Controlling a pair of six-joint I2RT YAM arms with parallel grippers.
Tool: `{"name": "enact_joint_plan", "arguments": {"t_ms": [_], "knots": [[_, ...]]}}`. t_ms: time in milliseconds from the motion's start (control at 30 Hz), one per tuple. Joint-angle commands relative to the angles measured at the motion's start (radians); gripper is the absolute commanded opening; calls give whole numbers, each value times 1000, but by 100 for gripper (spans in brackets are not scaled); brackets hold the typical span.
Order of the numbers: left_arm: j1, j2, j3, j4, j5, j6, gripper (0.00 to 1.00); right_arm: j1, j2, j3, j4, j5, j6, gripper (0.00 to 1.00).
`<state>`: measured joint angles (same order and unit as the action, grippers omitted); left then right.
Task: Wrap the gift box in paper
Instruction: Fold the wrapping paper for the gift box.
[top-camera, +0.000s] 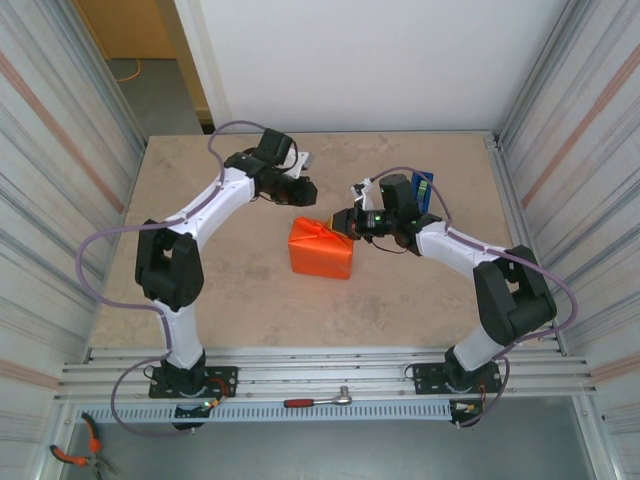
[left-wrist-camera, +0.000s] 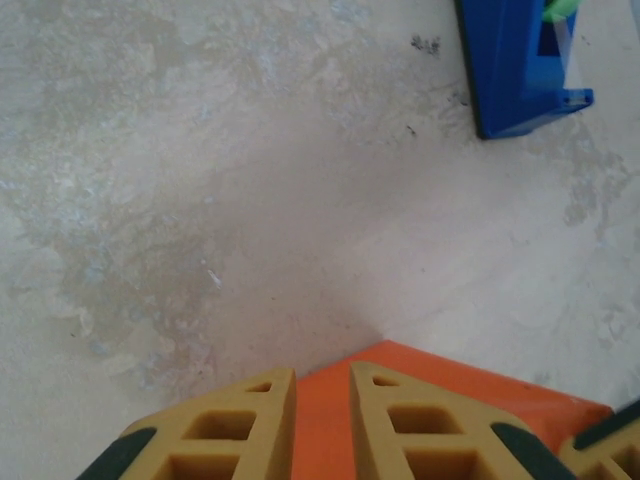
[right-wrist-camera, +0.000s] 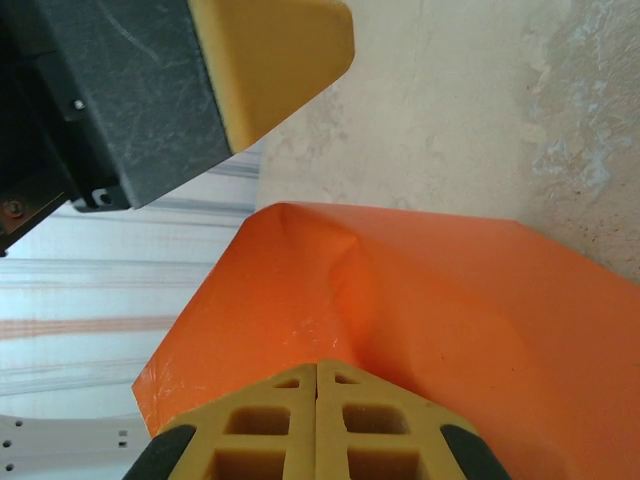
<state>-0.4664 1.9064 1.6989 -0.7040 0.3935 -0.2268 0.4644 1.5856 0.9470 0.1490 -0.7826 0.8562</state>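
Observation:
The gift box (top-camera: 322, 258) lies mid-table as a bright orange parcel, its surface covered by the orange paper (right-wrist-camera: 470, 310). A paper flap (top-camera: 318, 228) stands up at the parcel's far end. My right gripper (right-wrist-camera: 317, 364) is shut on this flap, and a crease runs into its fingertips; in the top view my right gripper (top-camera: 346, 222) sits at the parcel's far right corner. My left gripper (left-wrist-camera: 322, 385) hovers just beyond the far end with its jaws a narrow gap apart, and an orange corner (left-wrist-camera: 450, 385) shows below them. Its finger (right-wrist-camera: 270, 60) hangs clear of the flap's edge.
A blue tape dispenser (top-camera: 422, 188) stands behind the right gripper, also the blue tape dispenser (left-wrist-camera: 520, 65) in the left wrist view. Striped curtains close both sides. A ratchet wrench (top-camera: 320, 401) lies on the front rail and pliers (top-camera: 75, 455) at the lower left.

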Motion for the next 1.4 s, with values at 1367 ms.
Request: {"name": "enact_joint_plan", "arguments": {"t_ms": [1367], "knots": [[-57, -159, -126, -137, 58, 119, 17, -13, -10, -82, -155, 65, -8, 0]]}}
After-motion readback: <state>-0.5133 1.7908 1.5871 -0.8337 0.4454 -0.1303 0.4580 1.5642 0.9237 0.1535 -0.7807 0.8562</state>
